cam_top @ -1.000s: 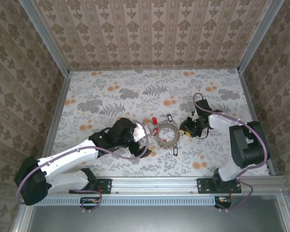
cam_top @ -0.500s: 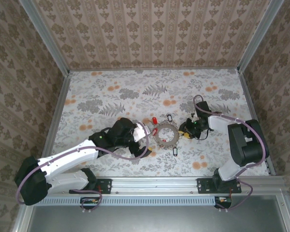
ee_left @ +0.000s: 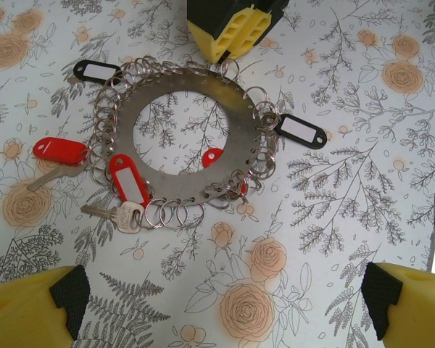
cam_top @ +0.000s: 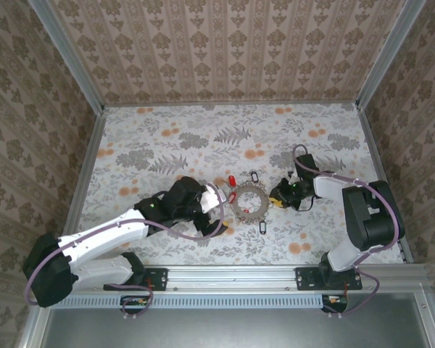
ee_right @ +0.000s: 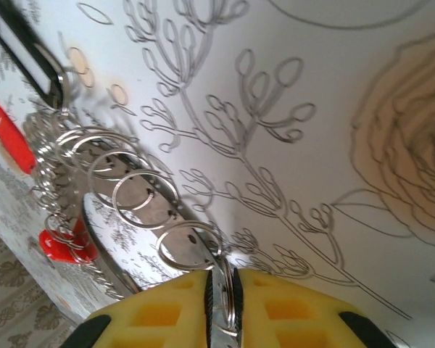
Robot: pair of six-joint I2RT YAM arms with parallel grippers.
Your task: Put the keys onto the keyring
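The keyring (ee_left: pixel 235 109) is a flat grey metal disc with a wide hole, lying on the floral table and edged with several small split rings. Two red tags with silver keys, a third red tag and two black tags (ee_left: pixel 98 71) (ee_left: pixel 299 130) hang from it. My right gripper (ee_right: pixel 221 308) is closing on one small split ring (ee_right: pixel 223 290) at the keyring's (ee_right: pixel 141 206) edge; its yellow fingers (ee_left: pixel 235 29) touch the far rim. My left gripper (ee_left: pixel 221 312) is open, hovering short of the ring. From above, the keyring (cam_top: pixel 261 204) lies between both grippers.
The floral table (cam_top: pixel 203 138) is boxed in by patterned walls with metal corner posts. A black tag (cam_top: pixel 262 228) hangs from the front of the keyring, well back from the table's front rail (cam_top: pixel 232 274).
The right gripper has crept slightly toward the keyring's edge. The left arm and the ring have barely moved.
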